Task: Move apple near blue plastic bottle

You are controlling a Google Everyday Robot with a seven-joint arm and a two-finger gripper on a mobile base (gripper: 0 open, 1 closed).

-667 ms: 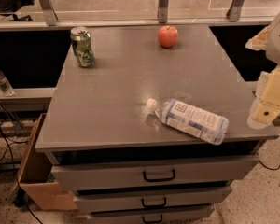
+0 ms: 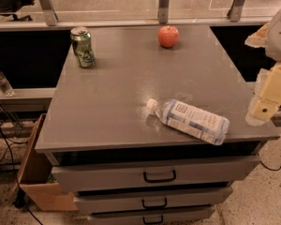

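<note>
The red-orange apple (image 2: 168, 36) stands upright near the far edge of the grey table (image 2: 117, 93), right of centre. The blue plastic bottle (image 2: 193, 121) lies on its side near the front right corner, with its white cap pointing left. My gripper (image 2: 264, 108) hangs off the table's right edge, beside the bottle's base end and a little above table height. It holds nothing that I can see. It is far from the apple.
A green soda can (image 2: 83, 47) stands at the table's far left. Drawers (image 2: 159, 175) sit under the tabletop. A cardboard box (image 2: 35, 182) is on the floor at the left. A small clear bottle (image 2: 0, 81) rests on a ledge at the far left. A window rail runs behind.
</note>
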